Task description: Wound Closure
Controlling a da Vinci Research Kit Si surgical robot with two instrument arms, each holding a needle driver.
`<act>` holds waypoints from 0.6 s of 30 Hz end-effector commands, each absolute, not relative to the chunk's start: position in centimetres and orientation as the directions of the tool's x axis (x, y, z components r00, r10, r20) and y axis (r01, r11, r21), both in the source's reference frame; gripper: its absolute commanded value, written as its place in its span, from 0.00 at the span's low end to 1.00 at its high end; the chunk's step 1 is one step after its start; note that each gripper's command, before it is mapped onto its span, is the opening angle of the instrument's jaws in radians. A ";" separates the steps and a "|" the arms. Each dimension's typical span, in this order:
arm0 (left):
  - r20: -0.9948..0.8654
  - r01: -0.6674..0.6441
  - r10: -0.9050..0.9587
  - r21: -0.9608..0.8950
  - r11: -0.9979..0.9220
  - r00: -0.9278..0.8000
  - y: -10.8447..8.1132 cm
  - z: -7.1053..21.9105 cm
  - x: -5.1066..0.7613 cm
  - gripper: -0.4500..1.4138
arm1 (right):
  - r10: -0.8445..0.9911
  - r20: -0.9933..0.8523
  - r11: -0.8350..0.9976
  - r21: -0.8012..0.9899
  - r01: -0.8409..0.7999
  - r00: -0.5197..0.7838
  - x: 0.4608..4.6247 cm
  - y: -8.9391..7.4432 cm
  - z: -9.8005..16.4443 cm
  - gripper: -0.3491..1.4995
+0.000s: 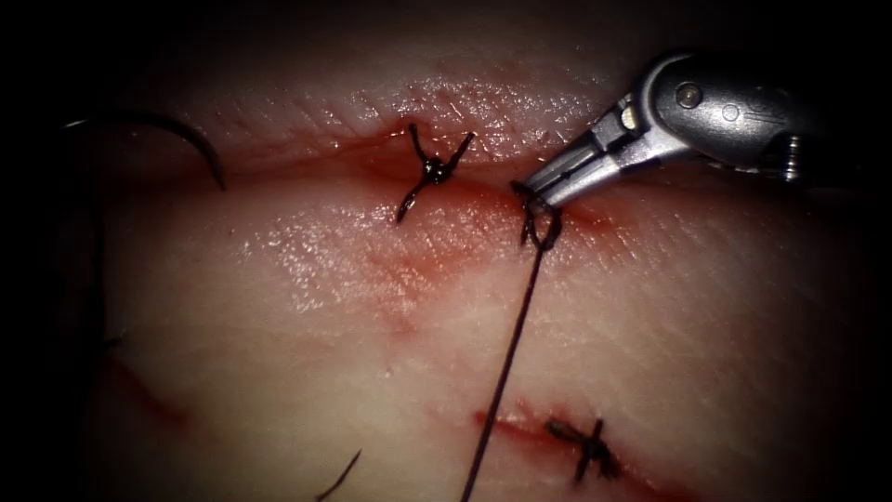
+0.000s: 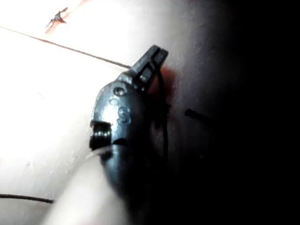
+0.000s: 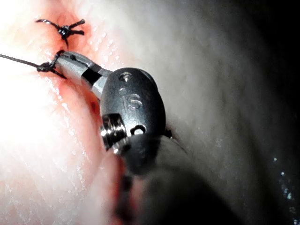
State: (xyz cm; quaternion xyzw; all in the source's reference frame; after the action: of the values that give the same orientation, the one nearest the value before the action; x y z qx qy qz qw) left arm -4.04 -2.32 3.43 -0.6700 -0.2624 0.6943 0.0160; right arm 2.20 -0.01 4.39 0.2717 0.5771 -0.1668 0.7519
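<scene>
The tissue [image 1: 307, 307] has a cut [image 1: 372, 153] running across it, wet with red fluid. My right tool [image 1: 528, 189] reaches in from the upper right, its jaws shut on the thread at a fresh knot [image 1: 539, 223] on the cut. From that knot the thread [image 1: 506, 363] runs taut down and out of view. The right wrist view shows the same grip of the right tool [image 3: 63, 58] at the knot [image 3: 47, 67]. My left tool [image 2: 157, 54] has its jaws shut where a taut thread [image 2: 79, 50] meets them. The curved needle [image 1: 190, 135] lies free on the tissue, far left.
A finished stitch with cut ends [image 1: 432, 170] sits on the cut just left of the right tool. Another tied stitch [image 1: 585, 446] closes a second small cut at the lower right. A short loose thread end [image 1: 339, 479] lies near the bottom edge.
</scene>
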 end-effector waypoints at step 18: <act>-0.914 0.372 0.393 -0.401 -0.837 -0.100 -2.9 3.3 -4.32 0.00 | 0.047 -0.945 0.847 0.210 0.488 0.324 2.31 0.3 4.7 0.00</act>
State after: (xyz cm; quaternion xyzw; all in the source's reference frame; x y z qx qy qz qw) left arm -4.28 -2.89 3.18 -0.6706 -0.2856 0.6846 0.0076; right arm 2.23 0.23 4.68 0.2372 0.5627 -0.1399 0.7794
